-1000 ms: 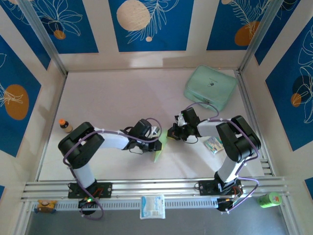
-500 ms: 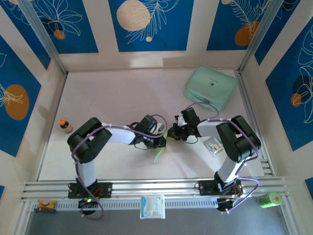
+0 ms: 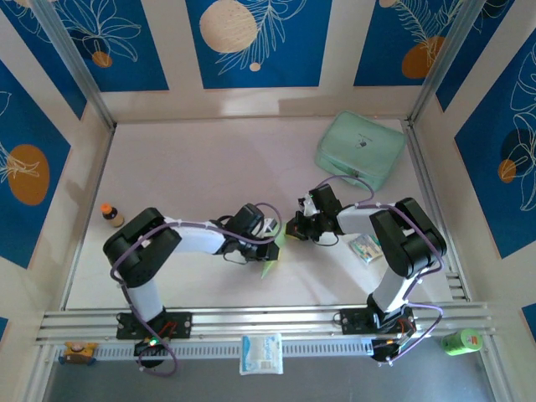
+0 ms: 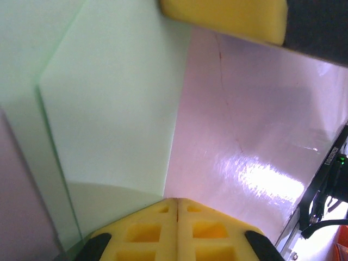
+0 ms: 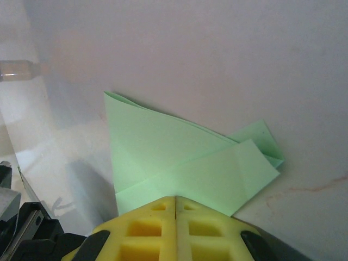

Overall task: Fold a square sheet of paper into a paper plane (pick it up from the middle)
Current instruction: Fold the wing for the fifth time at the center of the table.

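The light-green paper sheet (image 5: pixel 163 155), folded into overlapping pointed flaps with sharp creases, lies on the bench (image 3: pixel 209 167), centred, toward the near edge. Both closed, the left gripper (image 4: pixel 177 202) and right gripper (image 5: pixel 175 200) apparently press its edges.

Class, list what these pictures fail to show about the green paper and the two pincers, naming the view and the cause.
- Top external: paper plane mostly covered by the left pincer and right pincer; folds too small to read.
- Left wrist: the paper runs off the left and top edges.
- Right wrist: its near edge hides behind the yellow pads.
- Top external: packet print too small.
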Available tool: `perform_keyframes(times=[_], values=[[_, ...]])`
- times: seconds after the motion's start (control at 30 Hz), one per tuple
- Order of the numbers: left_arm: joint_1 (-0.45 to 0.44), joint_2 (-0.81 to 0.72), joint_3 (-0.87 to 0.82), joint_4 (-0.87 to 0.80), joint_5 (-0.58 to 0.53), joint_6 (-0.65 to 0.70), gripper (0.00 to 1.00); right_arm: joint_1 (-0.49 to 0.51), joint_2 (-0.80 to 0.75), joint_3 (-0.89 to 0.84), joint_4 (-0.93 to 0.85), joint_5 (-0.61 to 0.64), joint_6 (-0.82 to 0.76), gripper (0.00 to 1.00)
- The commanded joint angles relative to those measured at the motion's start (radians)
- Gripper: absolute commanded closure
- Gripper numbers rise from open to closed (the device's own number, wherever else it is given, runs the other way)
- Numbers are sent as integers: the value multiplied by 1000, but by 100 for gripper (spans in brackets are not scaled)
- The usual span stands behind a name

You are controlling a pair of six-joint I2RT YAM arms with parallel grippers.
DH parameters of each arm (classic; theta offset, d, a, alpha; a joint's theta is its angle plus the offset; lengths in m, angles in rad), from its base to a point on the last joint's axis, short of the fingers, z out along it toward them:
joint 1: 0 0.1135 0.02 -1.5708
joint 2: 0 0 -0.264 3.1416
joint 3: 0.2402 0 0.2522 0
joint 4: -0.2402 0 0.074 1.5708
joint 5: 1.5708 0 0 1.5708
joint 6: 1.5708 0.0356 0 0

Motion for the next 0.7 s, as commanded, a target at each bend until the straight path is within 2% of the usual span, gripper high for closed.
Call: perform_keyframes(times=[0.0, 0.33, 0.5, 0.67], values=[[-19, -35, -33, -165, -14, 48, 93, -5, 42, -19, -73, 93, -1, 97], [-36, -162, -129, -258, -53, 77, 94, -4, 37, -15, -75, 93, -1, 97], [-47, -243, -185, -224, -50, 51, 97, -2, 29, -4, -78, 80, -4, 97], [-45, -383, -223, -167, -129, 23, 99, 1, 13, 7, -74, 57, -7, 96]])
